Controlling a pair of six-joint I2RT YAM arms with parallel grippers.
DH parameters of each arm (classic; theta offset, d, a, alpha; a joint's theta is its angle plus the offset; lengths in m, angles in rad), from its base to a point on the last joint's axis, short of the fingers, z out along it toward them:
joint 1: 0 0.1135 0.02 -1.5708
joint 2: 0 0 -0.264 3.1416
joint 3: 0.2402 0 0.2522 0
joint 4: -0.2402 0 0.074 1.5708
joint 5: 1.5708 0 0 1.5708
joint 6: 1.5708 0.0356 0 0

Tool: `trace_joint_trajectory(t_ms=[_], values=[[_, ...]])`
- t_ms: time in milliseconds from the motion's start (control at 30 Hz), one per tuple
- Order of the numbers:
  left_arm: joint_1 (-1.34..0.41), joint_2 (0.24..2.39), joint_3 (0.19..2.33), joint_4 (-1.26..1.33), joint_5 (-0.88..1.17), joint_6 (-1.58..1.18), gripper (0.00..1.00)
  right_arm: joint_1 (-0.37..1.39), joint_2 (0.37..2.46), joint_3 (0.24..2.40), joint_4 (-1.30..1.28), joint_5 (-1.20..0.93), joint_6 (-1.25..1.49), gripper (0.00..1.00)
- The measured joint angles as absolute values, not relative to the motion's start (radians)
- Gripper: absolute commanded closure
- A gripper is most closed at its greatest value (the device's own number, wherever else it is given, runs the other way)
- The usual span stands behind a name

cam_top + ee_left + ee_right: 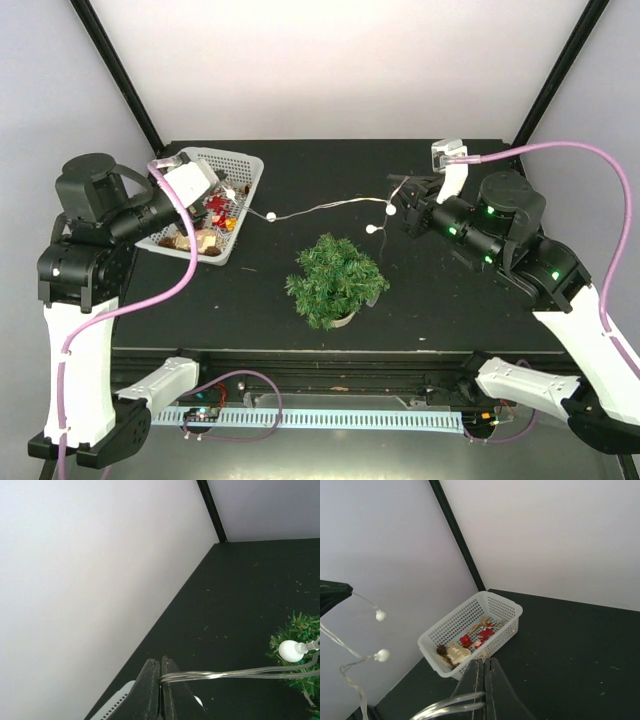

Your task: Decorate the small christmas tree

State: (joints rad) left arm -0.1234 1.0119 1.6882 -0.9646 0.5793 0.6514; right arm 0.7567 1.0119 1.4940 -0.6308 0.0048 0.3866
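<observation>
Two arms are sharing one light string (pixel 320 207). The small christmas tree (pixel 335 280) is standing upright in its cream pot (pixel 346 320), nearest the arm bases and roughly midway between them. No bulb or ornament is showing on its branches.

Just beyond the tree, the string is hanging in a shallow span, apparently clear of the needles.
- Left gripper (pixel 160 663), beyond and left of the tree, is pinching the string with its fingers fully closed.
- Right gripper (pixel 483 663), beyond and right of the tree, is pinching the other end the same way.

Farther left of the tree, the white basket (pixel 240 157) is holding the ornaments (pixel 215 210).

Judgement: the task is barely beginning. Draping the string and hanging the ornaments are both remaining.
</observation>
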Motion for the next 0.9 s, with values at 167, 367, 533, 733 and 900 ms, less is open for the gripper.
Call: trace_joint_trajectory(t_ms=[167,367,533,733,900], values=[[-0.117,0.987,1.713,-0.969,0.553,0.652,0.98,0.757,0.982,1.483,-0.628,-0.059,0.401,0.99],[-0.113,0.97,1.713,-0.973,0.52,0.654,0.98,0.757,0.965,1.467,-0.621,-0.151,0.402,0.99],[-0.101,0.971,1.713,-0.974,0.49,0.655,0.98,0.757,0.967,1.449,-0.618,-0.236,0.402,0.99],[-0.091,0.968,1.715,-0.981,0.47,0.655,0.98,0.785,0.968,1.445,-0.62,-0.285,0.399,0.99],[-0.088,0.961,1.734,-0.991,0.467,0.653,0.99,0.801,0.951,1.445,-0.635,-0.303,0.385,0.99]])
